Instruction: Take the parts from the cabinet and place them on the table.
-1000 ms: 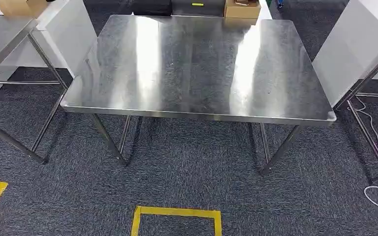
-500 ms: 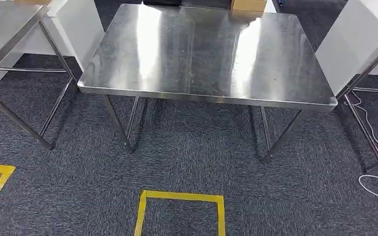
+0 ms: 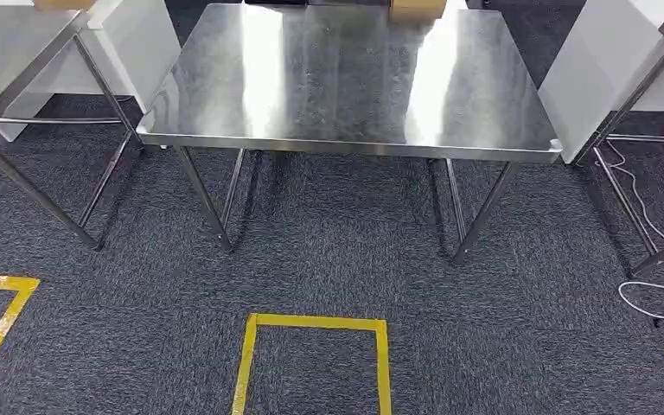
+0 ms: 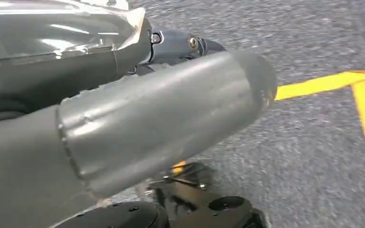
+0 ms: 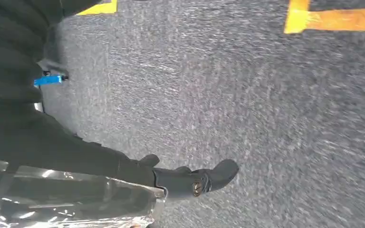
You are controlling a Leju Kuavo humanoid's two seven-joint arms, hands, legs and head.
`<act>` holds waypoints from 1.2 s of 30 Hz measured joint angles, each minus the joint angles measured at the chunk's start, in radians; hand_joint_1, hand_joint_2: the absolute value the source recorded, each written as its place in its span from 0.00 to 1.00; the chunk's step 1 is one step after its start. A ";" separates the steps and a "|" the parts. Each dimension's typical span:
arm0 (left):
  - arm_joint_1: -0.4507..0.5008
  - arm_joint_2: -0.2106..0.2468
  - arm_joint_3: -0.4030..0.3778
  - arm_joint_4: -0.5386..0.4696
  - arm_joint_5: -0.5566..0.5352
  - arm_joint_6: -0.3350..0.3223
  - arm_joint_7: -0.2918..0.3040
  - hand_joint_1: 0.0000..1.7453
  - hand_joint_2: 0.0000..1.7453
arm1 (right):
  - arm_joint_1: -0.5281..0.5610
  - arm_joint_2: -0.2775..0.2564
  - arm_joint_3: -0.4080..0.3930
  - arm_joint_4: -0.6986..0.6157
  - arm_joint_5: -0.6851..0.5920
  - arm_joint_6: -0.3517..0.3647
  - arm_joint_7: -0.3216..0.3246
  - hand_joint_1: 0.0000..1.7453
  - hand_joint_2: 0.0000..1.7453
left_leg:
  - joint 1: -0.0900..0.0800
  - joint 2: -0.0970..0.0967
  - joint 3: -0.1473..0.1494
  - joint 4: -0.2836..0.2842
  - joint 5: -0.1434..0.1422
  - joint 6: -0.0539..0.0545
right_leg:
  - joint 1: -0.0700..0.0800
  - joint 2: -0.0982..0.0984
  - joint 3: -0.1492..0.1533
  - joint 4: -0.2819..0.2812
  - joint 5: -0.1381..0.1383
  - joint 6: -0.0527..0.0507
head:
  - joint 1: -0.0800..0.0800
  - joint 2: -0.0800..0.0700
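Yellow tape squares mark the dark carpet, a white cable trails at right, and a cardboard box sits beyond.

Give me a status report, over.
Left hand and right hand down by the carpet, grip unclear. No parts on the steel table yet. Path ahead open; white cable off right.

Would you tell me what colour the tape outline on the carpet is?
Yellow; the tape outline shows best in the head view.
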State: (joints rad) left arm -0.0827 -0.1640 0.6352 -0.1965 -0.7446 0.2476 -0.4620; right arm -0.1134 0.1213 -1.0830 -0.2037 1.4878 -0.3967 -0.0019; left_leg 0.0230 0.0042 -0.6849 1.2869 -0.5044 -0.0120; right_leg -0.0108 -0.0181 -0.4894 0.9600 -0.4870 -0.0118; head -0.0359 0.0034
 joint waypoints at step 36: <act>-0.010 0.001 0.004 0.000 -0.017 -0.003 0.002 0.00 0.00 | -0.004 0.001 -0.001 0.001 -0.006 0.000 0.000 0.00 1.00 | -0.008 -0.008 0.193 -0.260 -0.021 0.015 | -0.002 0.007 -0.075 0.050 0.031 0.036 | 0.010 0.000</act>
State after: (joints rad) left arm -0.0931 -0.1633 0.6394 -0.1968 -0.7614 0.2445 -0.4597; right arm -0.1173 0.1221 -1.0842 -0.2029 1.4813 -0.3964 -0.0023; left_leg 0.0152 -0.0041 -0.4923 1.0271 -0.5253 0.0030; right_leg -0.0128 -0.0107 -0.5645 1.0098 -0.4563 0.0246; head -0.0260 0.0034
